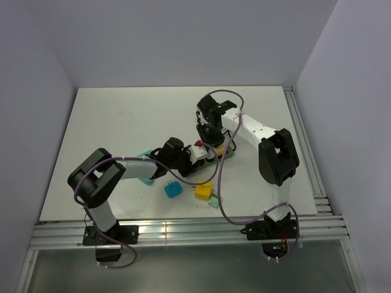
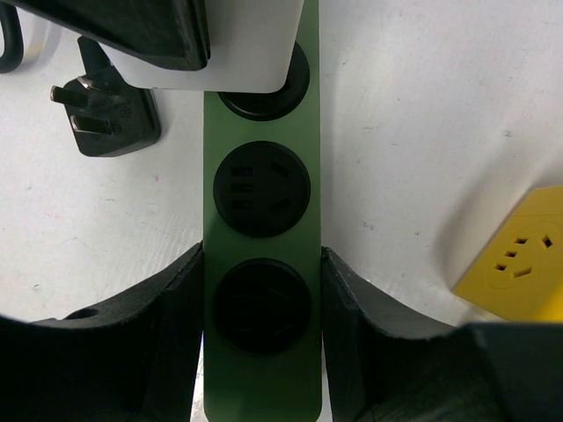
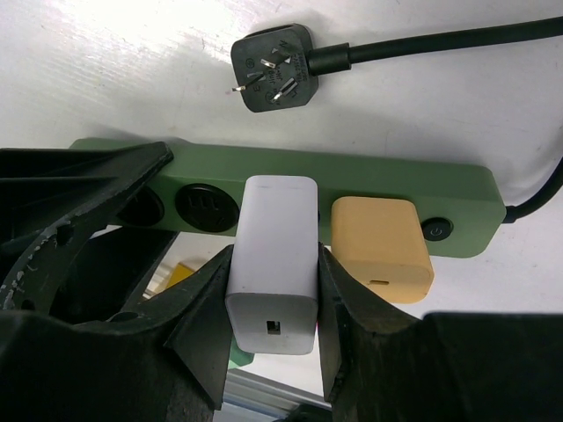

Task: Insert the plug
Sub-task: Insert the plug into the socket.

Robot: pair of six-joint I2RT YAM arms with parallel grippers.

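Right gripper point(image 3: 274, 268): clamped on the white plug point(image 3: 280, 220), one finger flat on each long side, seen from its own wrist view.
Right gripper, top view point(image 1: 208, 135): pointing down over the middle of the strip point(image 1: 211, 160), arm reaching in from the right.
White plug, place: upright over the strip point(image 3: 457, 189), pins hidden, so whether it is seated, and how deep, not readable.
White plug, relative to the hand: squarely between the right fingers, body filling the gap, free end with its small port toward the wrist camera.
Left gripper point(image 2: 261, 272): closed across the strip point(image 2: 261, 130), one finger touching each long edge, a free socket lying between the fingers.
Left gripper, top view point(image 1: 194, 160): low over the strip's left end, just beside the right gripper.
White plug, relative to the left hand: further along the strip, one free socket in between.
Orange plug point(image 3: 380, 242): seated in the strip just beside the white plug, on the side toward the switch point(image 3: 437, 230).
Black plug point(image 3: 274, 69): lying on the table point(image 1: 122, 122) beyond the strip, pins up, apart from the strip, cable point(image 3: 440, 44) running off to the right.
Yellow block point(image 2: 523, 255): on the table near the strip, not touching, socket holes facing up.
Blue block point(image 1: 173, 190): near the yellow block point(image 1: 203, 191), closer to the arm bases than the strip.
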